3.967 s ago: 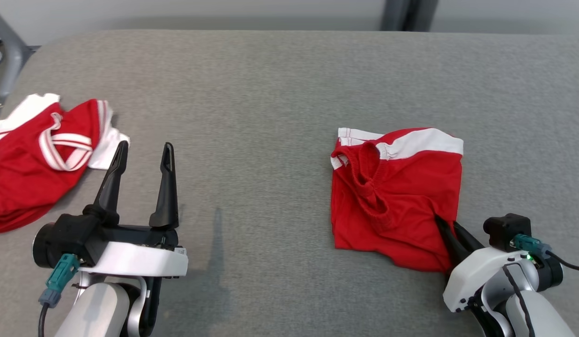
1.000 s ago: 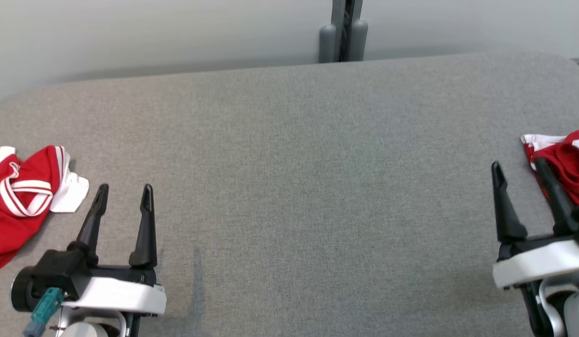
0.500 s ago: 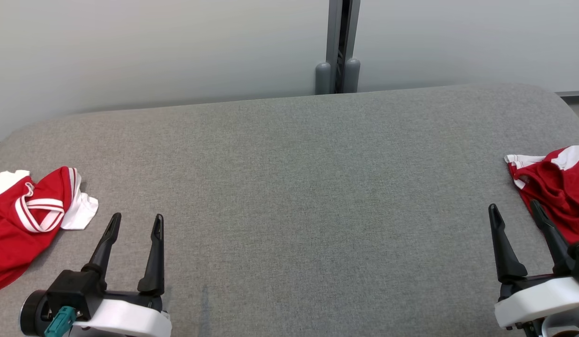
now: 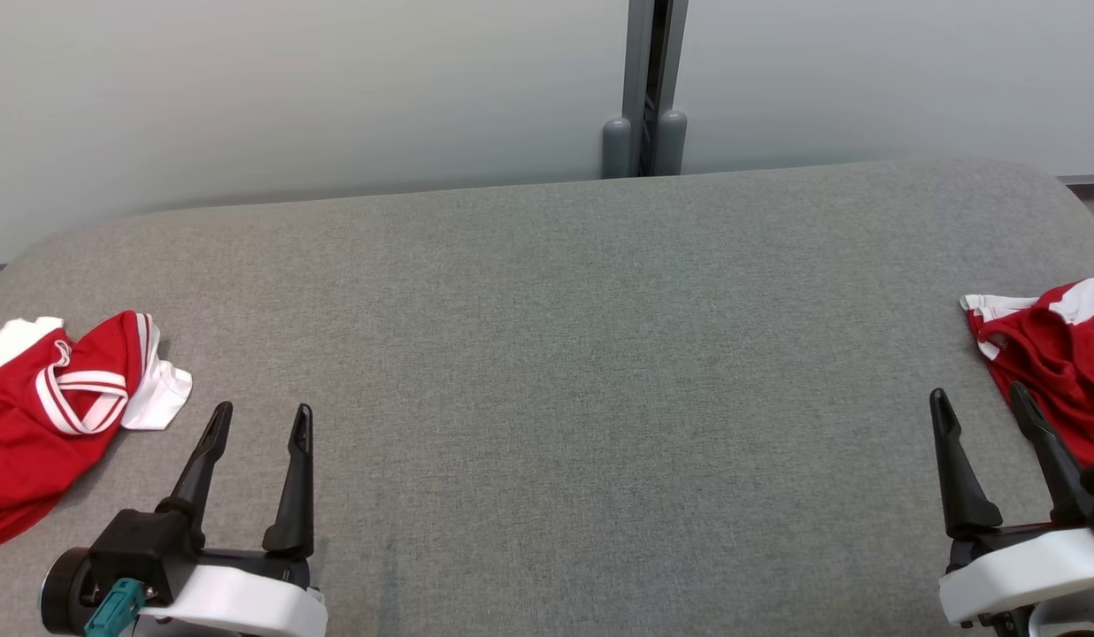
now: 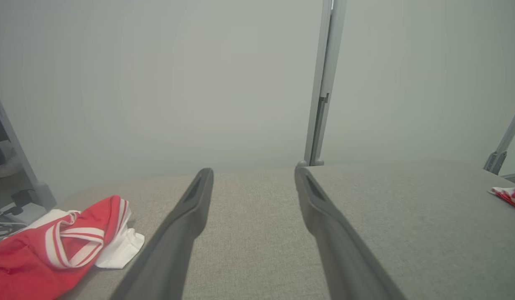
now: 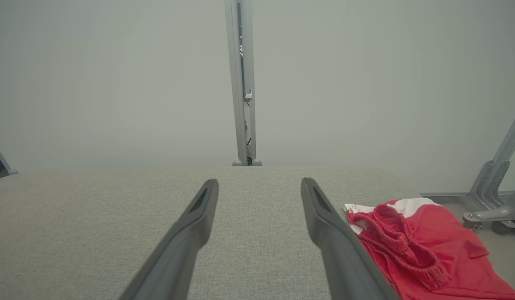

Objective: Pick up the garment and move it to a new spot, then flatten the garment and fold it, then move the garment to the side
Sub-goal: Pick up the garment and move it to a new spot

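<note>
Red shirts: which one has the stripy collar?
The crumpled shirt on the robot's left, beside the left pincer. Its collar is striped red and white; the right-hand shirt has a plain red one.

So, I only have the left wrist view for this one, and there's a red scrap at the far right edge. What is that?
Observer: A folded red garment with a white band, lying at the right end of the grey table.
Operator: Is the right gripper holding it?
Observer: No. The right gripper sits just beside it, open and empty.
Operator: Which way up is it lying?
Observer: Its ribbed red trim faces up, on the side nearest that gripper.
</note>
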Controlling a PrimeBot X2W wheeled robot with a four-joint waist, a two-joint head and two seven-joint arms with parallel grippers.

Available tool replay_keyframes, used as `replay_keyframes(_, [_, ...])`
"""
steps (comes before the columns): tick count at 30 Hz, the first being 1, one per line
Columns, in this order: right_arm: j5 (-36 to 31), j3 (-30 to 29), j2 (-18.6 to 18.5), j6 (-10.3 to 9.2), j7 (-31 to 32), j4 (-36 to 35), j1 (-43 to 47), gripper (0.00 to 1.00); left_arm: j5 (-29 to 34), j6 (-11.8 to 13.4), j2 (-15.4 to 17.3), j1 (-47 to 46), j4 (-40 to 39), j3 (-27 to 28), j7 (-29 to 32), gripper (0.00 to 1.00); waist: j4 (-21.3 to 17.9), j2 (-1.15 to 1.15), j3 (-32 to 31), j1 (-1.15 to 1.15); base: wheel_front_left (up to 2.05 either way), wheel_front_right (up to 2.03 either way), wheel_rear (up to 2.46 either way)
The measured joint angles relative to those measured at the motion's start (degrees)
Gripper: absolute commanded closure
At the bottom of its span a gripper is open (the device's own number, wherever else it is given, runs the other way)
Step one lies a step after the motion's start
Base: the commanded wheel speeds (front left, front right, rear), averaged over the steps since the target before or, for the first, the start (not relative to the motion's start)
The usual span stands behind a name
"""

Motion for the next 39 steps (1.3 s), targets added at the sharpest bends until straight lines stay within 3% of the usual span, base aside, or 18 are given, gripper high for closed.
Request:
replay_keyframes(8, [-0.11,-0.90,0.30,0.00,-0.18,-0.56,0.08,0.00,-0.03,0.96,-1.25,-1.38,-0.49,0.68,-1.00,0.00,1.84,0.00,0.55,0.00,0.00,0.00,0.00])
replay_keyframes(18, [-0.42,-0.12,0.43,0.00,0.29,-2.64,-0.04,0.00,-0.55,2.07,-3.41,-2.58,-0.32,2.99,-3.22,0.00,8.61,0.00,1.31,0.00,0.00,0.00,0.00])
replay_keyframes(33, [-0.21,2.03,0.29,0.00,2.01,-3.59,-0.96,0.00,0.00,0.30,-5.32,-2.60,2.30,4.38,-4.23,0.00,26.05,0.00,1.66,0.00,0.00,0.00,0.00])
replay_keyframes(39, [0.13,2.11,0.33,0.00,1.98,-3.10,-1.20,0.00,0.27,-0.26,-5.36,-2.58,2.47,4.70,-4.31,0.00,29.09,0.00,1.47,0.00,0.00,0.00,0.00])
